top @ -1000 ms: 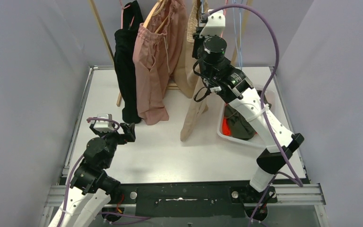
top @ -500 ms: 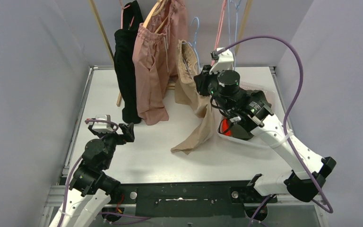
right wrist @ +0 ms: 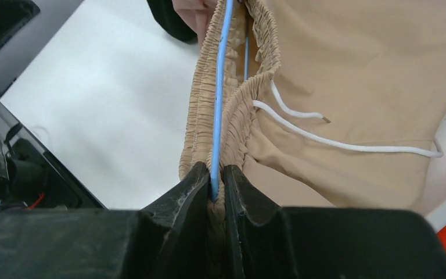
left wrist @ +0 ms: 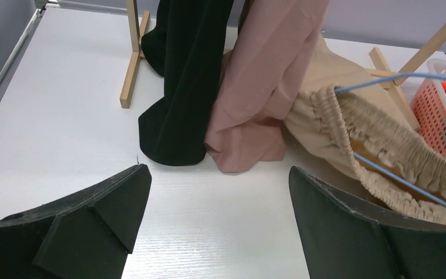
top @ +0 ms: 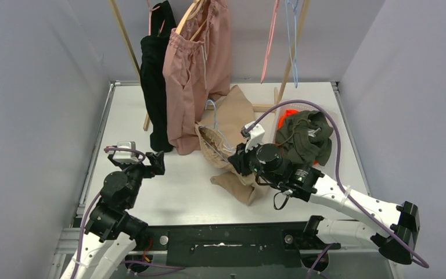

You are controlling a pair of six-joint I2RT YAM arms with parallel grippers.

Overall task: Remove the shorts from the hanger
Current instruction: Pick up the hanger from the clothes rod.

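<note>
1. Wooden rack: stands at far side of table. Ref. pt for all entries below.
2. Beige shorts: off the rack, held up by right tool just in front of its base, right of ctr. Gathered waist turned toward rack's left end. White drawstring lies loose across the fabric.
3. Blue wire hanger: threaded inside the beige waistband, so shorts are not yet off it. Held up w/ them, in front of rack.
4. Right tool: pressed together on the blue wire, w/ waistband gathers bunched either side of the fingers. Arm stretched low, in front of rack.
5. Left tool: spread wide over bare table, in front of rack's left foot, apart from the clothes.
6. Dusty pink shorts: hung on rack, left of ctr. Hem touches table.
7. Black garment: hung on rack, just left of the pink pair. Hem touches table.
8. Basket: on table in front of rack's right end. Holds olive green shorts on top, w/ orange shorts showing beneath.
9. Pink hanger and light-blue hanger: bare, hung at rack's right end.
</note>
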